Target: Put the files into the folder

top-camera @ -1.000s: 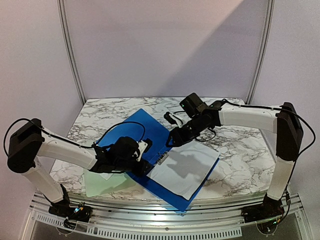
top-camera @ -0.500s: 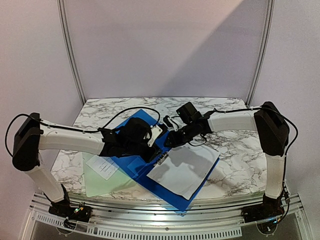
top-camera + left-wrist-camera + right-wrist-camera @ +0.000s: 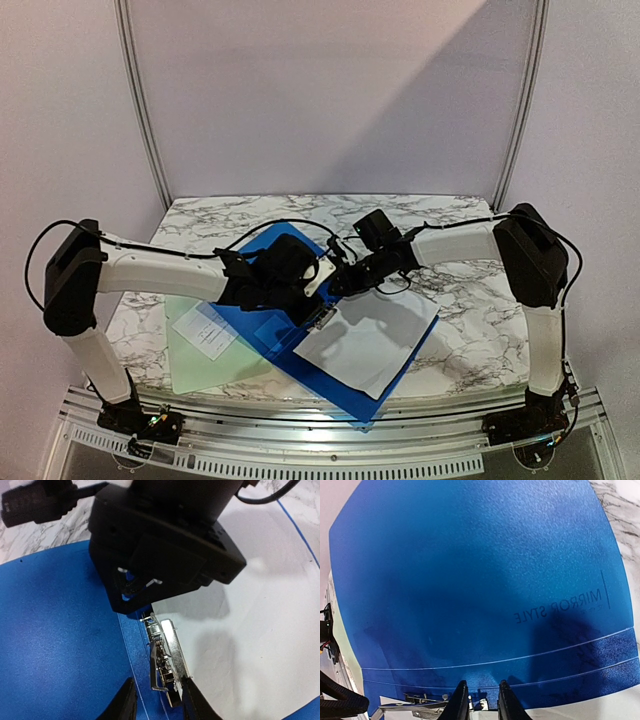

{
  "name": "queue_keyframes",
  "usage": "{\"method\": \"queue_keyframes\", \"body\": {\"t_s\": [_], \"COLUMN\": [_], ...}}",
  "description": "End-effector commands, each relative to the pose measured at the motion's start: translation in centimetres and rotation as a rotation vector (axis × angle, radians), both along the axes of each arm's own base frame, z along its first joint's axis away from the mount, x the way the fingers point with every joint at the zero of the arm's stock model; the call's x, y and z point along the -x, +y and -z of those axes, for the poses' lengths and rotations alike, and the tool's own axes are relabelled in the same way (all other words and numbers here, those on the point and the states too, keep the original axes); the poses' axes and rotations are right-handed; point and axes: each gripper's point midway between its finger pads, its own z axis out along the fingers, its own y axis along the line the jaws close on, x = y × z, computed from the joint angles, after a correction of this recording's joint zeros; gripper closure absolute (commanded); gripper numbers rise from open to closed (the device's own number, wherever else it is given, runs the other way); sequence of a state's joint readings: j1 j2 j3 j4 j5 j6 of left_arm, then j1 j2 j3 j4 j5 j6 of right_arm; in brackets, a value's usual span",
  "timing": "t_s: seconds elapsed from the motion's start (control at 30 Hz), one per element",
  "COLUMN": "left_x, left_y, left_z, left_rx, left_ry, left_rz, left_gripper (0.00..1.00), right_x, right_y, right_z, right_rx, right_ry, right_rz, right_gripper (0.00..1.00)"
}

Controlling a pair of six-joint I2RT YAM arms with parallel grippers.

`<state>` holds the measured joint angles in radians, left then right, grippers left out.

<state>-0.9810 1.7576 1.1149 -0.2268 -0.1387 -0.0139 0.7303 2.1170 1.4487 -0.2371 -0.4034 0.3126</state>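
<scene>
Well to the left of the metal clip (image 3: 165, 670), off the folder (image 3: 262, 335), the small printed slip (image 3: 205, 330) lies on a pale green sheet (image 3: 200, 372) on the tabletop (image 3: 470, 300). It is the one file not yet inside, and the left arm is the nearer one to it. The left claw (image 3: 157, 706) hangs directly over the clip. Its fingers are spread and straddle the clip across its long axis, which runs along the folder's spine fold. No finger is seen pressing the clip's lever. Just right of the clip, the right claw (image 3: 481, 703) points down at the spine. Its fingers stand a narrow gap apart, and whether they pinch the clip's end cannot be told, since its wrist view cuts them off at the bottom edge. Right of the clip, the large plain sheet (image 3: 368, 342) lies flat on the open folder's right half, its edge touching the clip. From above, both claws appear side by side just behind the clip, which stays in view, but whether the sheet is tucked under it cannot be told.
</scene>
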Motion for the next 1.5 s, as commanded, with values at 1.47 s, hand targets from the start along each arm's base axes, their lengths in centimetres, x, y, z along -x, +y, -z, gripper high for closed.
{"method": "queue_keyframes", "body": {"t_s": [1.47], "left_x": [1.3], "left_y": [0.8], "left_z": [2.4], "left_rx": [0.036], "left_ry": [0.119], "left_rz": [-0.1], "left_gripper": [1.0], "right_x": [-0.4], "right_y": [-2.0], "right_z": [6.8], "right_rx": [0.105], "right_ry": [0.094], "right_rz": [0.077], "right_gripper": [0.89]}}
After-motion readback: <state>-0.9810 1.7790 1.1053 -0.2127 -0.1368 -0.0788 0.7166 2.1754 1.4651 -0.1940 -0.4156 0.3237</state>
